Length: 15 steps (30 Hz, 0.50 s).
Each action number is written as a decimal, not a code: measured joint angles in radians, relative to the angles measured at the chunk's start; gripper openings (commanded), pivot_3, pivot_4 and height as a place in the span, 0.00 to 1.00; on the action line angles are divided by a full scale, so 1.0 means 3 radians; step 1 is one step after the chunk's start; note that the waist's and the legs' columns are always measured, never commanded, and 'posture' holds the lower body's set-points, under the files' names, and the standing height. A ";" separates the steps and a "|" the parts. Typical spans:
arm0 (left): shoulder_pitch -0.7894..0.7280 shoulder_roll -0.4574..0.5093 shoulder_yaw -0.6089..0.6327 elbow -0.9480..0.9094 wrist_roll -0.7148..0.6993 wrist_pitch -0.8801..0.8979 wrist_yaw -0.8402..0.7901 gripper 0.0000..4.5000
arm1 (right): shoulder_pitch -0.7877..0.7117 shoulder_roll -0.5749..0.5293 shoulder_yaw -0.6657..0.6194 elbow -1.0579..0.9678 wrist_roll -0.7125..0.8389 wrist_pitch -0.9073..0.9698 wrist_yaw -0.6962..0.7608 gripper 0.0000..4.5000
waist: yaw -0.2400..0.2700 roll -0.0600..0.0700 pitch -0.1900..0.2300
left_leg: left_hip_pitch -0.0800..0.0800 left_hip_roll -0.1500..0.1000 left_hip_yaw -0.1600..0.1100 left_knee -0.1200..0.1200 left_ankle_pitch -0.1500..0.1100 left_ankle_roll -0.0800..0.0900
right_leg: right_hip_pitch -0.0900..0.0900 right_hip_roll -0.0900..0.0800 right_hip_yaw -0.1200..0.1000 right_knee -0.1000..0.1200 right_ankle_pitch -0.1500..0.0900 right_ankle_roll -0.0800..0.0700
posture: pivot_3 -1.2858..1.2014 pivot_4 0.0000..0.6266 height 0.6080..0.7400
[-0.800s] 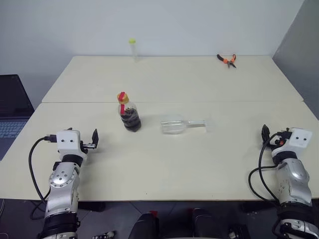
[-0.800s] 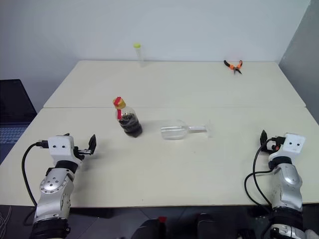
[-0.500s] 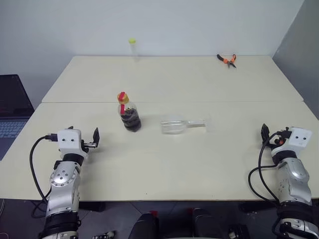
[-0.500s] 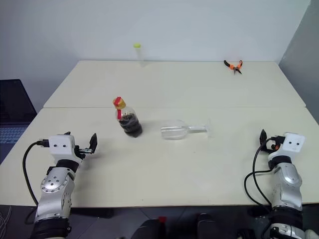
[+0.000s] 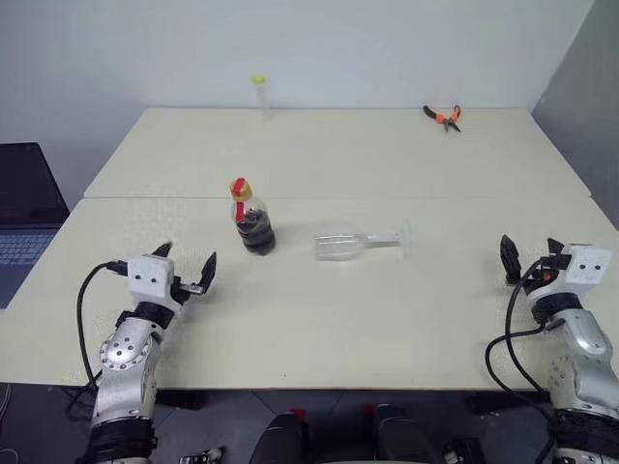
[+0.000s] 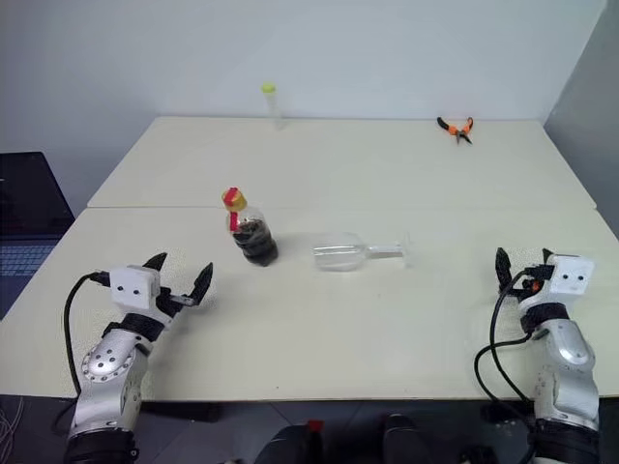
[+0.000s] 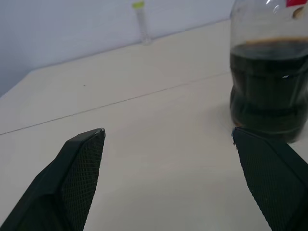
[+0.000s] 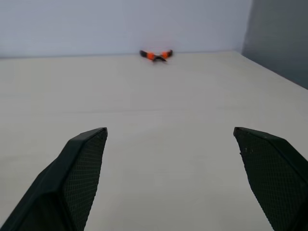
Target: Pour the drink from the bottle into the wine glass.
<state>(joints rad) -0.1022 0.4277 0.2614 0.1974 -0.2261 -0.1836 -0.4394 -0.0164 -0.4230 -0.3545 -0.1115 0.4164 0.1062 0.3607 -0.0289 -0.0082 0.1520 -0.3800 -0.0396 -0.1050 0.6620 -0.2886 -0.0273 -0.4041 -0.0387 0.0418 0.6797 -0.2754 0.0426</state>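
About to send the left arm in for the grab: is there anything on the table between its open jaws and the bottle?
Nothing visible. Bare table lies between the left gripper and the bottle, which stands upright. The wine glass lies on its side beyond the bottle, toward the robot's right, off that path.

In the left wrist view the bottle [image 7: 268, 77] is cut off above its shoulder, so its cap is out of sight. At the desk's [image 5: 387, 319] far right corner the orange-handled pliers [image 5: 442, 116] are too small to tell their jaws. A laptop [image 5: 24, 217] off the desk's left edge is cut by the frame.
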 measured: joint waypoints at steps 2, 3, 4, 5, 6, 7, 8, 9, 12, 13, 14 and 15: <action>-0.0044 0.0005 -0.0024 0.0002 -0.0004 0.0070 -0.0045 0.99 | 0.0186 -0.0169 0.0125 -0.0320 0.0096 0.0176 0.0247 1.00 | 0.0000 -0.0001 0.0000 | 0.0000 -0.0001 -0.0001 0.0000 0.0000 0.0000 | 0.0001 0.0001 -0.0001 -0.0001 0.0000 0.0000 | 0.52 0.24 1.00; -0.0069 0.0007 -0.0047 0.0011 -0.0003 0.0104 -0.0060 0.99 | 0.0267 -0.0240 0.0171 -0.0472 0.0164 0.0280 0.0356 1.00 | 0.0001 -0.0002 0.0001 | 0.0001 -0.0001 -0.0001 0.0001 0.0000 0.0000 | 0.0001 0.0001 -0.0001 -0.0001 0.0000 0.0000 | 0.52 0.24 1.00; -0.0083 0.0010 -0.0058 0.0016 -0.0004 0.0138 -0.0081 0.99 | 0.0319 -0.0299 0.0222 -0.0600 0.0237 0.0383 0.0443 1.00 | 0.0000 -0.0003 0.0002 | 0.0001 0.0000 -0.0002 0.0001 0.0000 0.0000 | 0.0001 0.0001 -0.0002 0.0000 0.0000 0.0001 | 0.52 0.24 1.00; -0.0116 0.0010 -0.0072 0.0028 -0.0004 0.0177 -0.0115 0.99 | 0.0387 -0.0380 0.0261 -0.0797 0.0351 0.0534 0.0540 1.00 | 0.0001 -0.0002 0.0002 | 0.0001 0.0000 -0.0004 0.0000 0.0000 0.0000 | 0.0001 0.0001 -0.0003 0.0000 0.0000 0.0000 | 0.52 0.24 1.00; -0.0137 0.0012 -0.0075 0.0029 -0.0007 0.0205 -0.0134 0.99 | 0.0415 -0.0444 0.0296 -0.0938 0.0438 0.0641 0.0602 1.00 | -0.0002 -0.0003 0.0003 | 0.0001 0.0001 -0.0004 0.0000 0.0000 0.0000 | 0.0001 0.0001 -0.0003 0.0000 0.0000 0.0001 | 0.52 0.24 1.00; -0.0177 0.0025 -0.0093 0.0031 -0.0009 0.0247 -0.0175 0.99 | 0.0424 -0.0528 0.0330 -0.1115 0.0557 0.0779 0.0667 1.00 | -0.0005 -0.0005 0.0004 | 0.0000 0.0002 -0.0005 0.0000 0.0000 0.0000 | 0.0001 0.0001 -0.0003 0.0000 0.0000 0.0000 | 0.52 0.24 1.00; -0.0223 0.0032 -0.0124 0.0031 -0.0008 0.0285 -0.0199 0.99 | 0.0423 -0.0619 0.0352 -0.1289 0.0675 0.0906 0.0721 1.00 | -0.0004 -0.0005 0.0005 | 0.0000 0.0002 -0.0006 0.0000 0.0000 0.0000 | 0.0001 0.0002 -0.0004 0.0000 0.0000 0.0001 | 0.52 0.24 1.00; -0.0251 0.0034 -0.0140 0.0032 -0.0002 0.0303 -0.0217 0.99 | 0.0416 -0.0671 0.0355 -0.1414 0.0757 0.0986 0.0760 1.00 | -0.0003 -0.0006 0.0005 | 0.0000 0.0001 -0.0006 0.0000 0.0000 0.0000 | 0.0002 0.0002 -0.0005 -0.0001 -0.0001 0.0001 | 0.52 0.24 1.00; -0.0331 0.0048 -0.0207 0.0077 0.0049 0.0348 -0.0238 0.99 | 0.0395 -0.0748 0.0404 -0.1630 0.0914 0.1170 0.0809 1.00 | 0.0001 -0.0016 0.0009 | 0.0000 0.0000 -0.0007 0.0001 0.0000 0.0000 | 0.0003 0.0002 -0.0006 -0.0002 0.0000 0.0001 | 0.52 0.24 1.00; -0.0346 0.0049 -0.0208 0.0100 0.0062 0.0376 -0.0238 0.99 | 0.0388 -0.0749 0.0418 -0.1655 0.0916 0.1208 0.0812 1.00 | 0.0001 -0.0017 0.0010 | 0.0000 0.0000 -0.0006 0.0001 0.0000 0.0000 | 0.0003 0.0002 -0.0006 -0.0002 -0.0001 0.0001 | 0.52 0.24 1.00; -0.0362 0.0053 -0.0217 0.0140 0.0083 0.0390 -0.0241 0.99 | 0.0375 -0.0749 0.0429 -0.1662 0.0916 0.1232 0.0811 1.00 | 0.0001 -0.0017 0.0010 | 0.0000 0.0000 -0.0006 0.0001 0.0000 0.0000 | 0.0003 0.0002 -0.0006 -0.0002 0.0000 0.0001 | 0.52 0.24 1.00; -0.0372 0.0055 -0.0231 0.0162 0.0095 0.0401 -0.0248 0.99 | 0.0360 -0.0749 0.0438 -0.1665 0.0916 0.1249 0.0810 1.00 | 0.0001 -0.0018 0.0010 | 0.0000 0.0000 -0.0006 0.0001 0.0000 0.0000 | 0.0003 0.0001 -0.0006 -0.0002 0.0000 0.0001 | 0.52 0.24 1.00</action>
<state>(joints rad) -0.2137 0.4441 0.1922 0.2459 -0.1976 -0.0632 -0.5138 0.0915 -0.6479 -0.2232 -0.6112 0.6911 0.4808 0.6036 -0.0285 -0.0135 0.1551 -0.3800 -0.0398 -0.1070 0.6623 -0.2886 -0.0273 -0.4033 -0.0382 0.0401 0.6790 -0.2756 0.0428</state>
